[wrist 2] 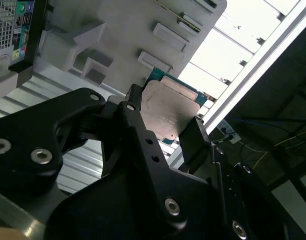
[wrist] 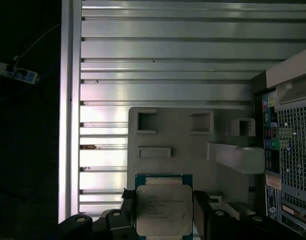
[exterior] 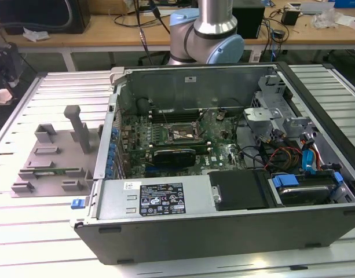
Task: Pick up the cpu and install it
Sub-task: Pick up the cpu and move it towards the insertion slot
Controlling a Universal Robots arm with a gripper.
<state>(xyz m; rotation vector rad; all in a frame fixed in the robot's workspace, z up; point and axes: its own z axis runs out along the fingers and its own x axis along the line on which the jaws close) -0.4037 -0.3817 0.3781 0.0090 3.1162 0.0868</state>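
In both wrist views the cpu (wrist: 164,210) (wrist 2: 170,110), a flat square chip with a silver metal top on a green edge, sits clamped between my gripper's (wrist: 164,205) (wrist 2: 167,117) two black fingers (wrist: 200,202) (wrist 2: 135,102). I hold it in the air above the grey fixture tray (wrist: 192,150) (wrist 2: 118,30), well clear of its posts. In the exterior view the dark motherboard socket (exterior: 176,134) with its metal frame lies inside the open computer case (exterior: 223,231), and the tray (exterior: 50,156) lies beside the case at that view's left.
The case and tray rest on a ribbed aluminium table (exterior: 26,220). A graphics card (exterior: 171,155), cables (exterior: 281,153) and a drive bay (exterior: 299,191) crowd the case interior. The arm's base (exterior: 206,29) stands behind the case. The table edge (wrist: 70,125) drops to dark floor.
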